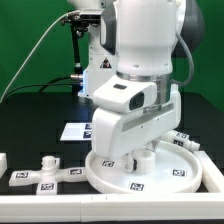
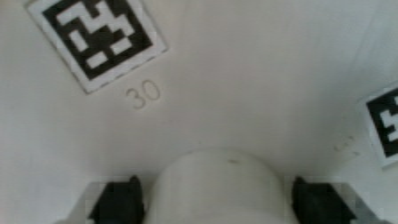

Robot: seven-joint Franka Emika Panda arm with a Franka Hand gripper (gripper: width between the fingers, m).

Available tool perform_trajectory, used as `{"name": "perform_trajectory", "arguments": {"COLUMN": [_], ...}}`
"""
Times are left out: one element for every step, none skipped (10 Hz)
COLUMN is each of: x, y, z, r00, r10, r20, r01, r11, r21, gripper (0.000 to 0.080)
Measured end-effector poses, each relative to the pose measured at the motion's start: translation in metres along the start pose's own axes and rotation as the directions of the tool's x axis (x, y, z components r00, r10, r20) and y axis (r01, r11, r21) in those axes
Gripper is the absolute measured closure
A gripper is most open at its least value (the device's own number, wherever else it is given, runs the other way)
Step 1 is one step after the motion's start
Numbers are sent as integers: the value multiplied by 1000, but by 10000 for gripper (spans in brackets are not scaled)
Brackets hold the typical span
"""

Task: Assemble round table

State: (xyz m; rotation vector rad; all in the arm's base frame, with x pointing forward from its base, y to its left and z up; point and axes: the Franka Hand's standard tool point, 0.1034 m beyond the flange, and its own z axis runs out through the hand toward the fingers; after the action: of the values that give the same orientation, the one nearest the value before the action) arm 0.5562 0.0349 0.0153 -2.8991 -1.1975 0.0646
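Note:
The large rimmed round disc lies flat on the black table at the front, and its tagged surface fills the wrist view. My gripper hangs just over the disc's middle. Its black pads are closed on either side of the short thick white hub at the disc's middle, which is part of the disc; the leg lies behind the disc, to the exterior view's right. The small cross-shaped foot lies on the table to the exterior view's left of the disc.
The marker board lies flat behind the foot. A white fence runs along the table's front edge. A dark stand with cables rises at the back. The arm's bulky body hides the far half of the disc.

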Motion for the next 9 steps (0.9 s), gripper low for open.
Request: {"name": "perform_trajectory", "arguments": {"x": [0, 1, 3, 3, 3, 3, 3, 3, 3], "y": [1, 2, 3, 4, 4, 4, 4, 4, 4], "z": [4, 6, 7, 7, 7, 7, 7, 7, 7], "r00": [1000, 1000, 1000, 1000, 1000, 1000, 1000, 1000, 1000], "r10": [2, 4, 4, 5, 4, 2, 2, 2, 2], "r20": [3, -2, -5, -3, 1, -2, -5, -5, -5], "r01": [-2, -4, -4, -5, -4, -2, -2, -2, -2], "r11": [1000, 1000, 1000, 1000, 1000, 1000, 1000, 1000, 1000], "r21": [3, 0, -1, 0, 2, 0, -2, -2, -2], "gripper": [394, 394, 394, 394, 394, 394, 394, 393, 393]}}
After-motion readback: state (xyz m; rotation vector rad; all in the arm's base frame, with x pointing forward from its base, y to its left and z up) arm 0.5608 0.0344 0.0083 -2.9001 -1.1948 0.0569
